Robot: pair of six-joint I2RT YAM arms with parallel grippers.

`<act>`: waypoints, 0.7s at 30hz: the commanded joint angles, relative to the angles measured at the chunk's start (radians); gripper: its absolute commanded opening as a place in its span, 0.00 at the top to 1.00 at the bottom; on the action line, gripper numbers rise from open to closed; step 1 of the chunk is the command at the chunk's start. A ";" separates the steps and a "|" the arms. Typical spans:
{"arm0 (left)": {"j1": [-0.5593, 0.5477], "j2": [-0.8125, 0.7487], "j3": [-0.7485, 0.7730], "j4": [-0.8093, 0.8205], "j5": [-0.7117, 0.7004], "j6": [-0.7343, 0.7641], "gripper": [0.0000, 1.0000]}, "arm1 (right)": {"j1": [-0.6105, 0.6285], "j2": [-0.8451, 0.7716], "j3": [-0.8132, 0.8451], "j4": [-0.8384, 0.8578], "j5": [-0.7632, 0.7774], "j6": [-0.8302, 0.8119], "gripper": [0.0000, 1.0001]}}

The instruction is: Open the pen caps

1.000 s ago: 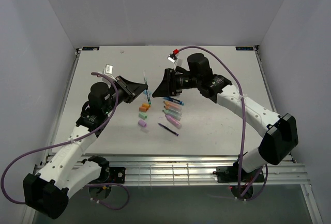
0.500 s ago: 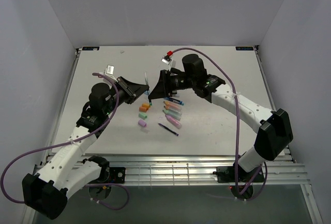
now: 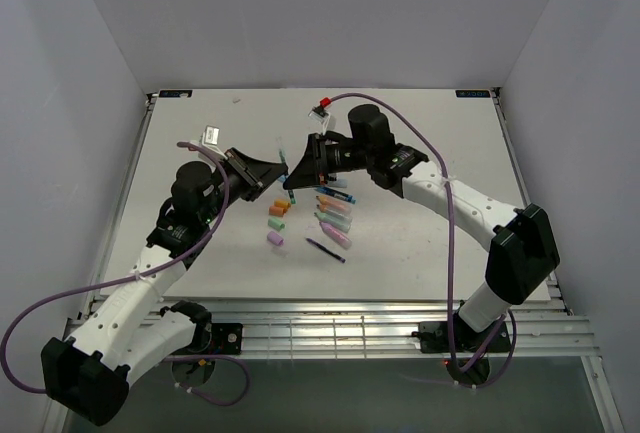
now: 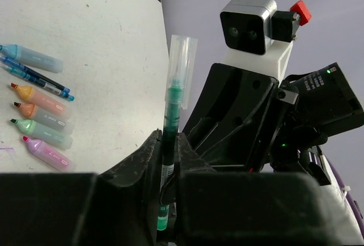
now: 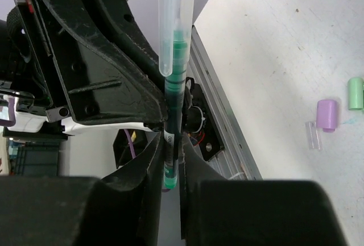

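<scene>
Step in hand: uncapping the green pen (image 4: pixel 170 118), which is held roughly level above the worktop (image 4: pixel 85 41) with its clear cap (image 4: pixel 182 70) still fitted and pointing to the back. The left gripper (image 4: pixel 169 139) has its jaws clamped on the barrel, and the right gripper (image 5: pixel 170 144) has its jaws pressed together on the same barrel close by, short of the cap. The next move probably requires purchase on the cap itself, then a straight pull along the pen's axis.

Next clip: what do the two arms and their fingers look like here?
The left arm and right arm have white links, black joints and black wedge-shaped fingers. A purple cable loops along each. A red tab sits at the right wrist.
</scene>
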 commanded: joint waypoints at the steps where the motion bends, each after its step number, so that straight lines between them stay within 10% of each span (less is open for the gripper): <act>1: -0.007 -0.018 0.001 0.002 -0.013 -0.005 0.75 | 0.021 -0.023 -0.010 0.079 -0.033 0.022 0.92; 11: -0.007 0.020 0.034 0.005 -0.032 0.035 0.56 | 0.024 -0.095 -0.119 0.122 -0.081 0.083 0.92; 21: -0.007 0.045 0.036 0.020 -0.030 0.041 0.67 | 0.024 -0.126 -0.157 0.136 -0.104 0.100 0.92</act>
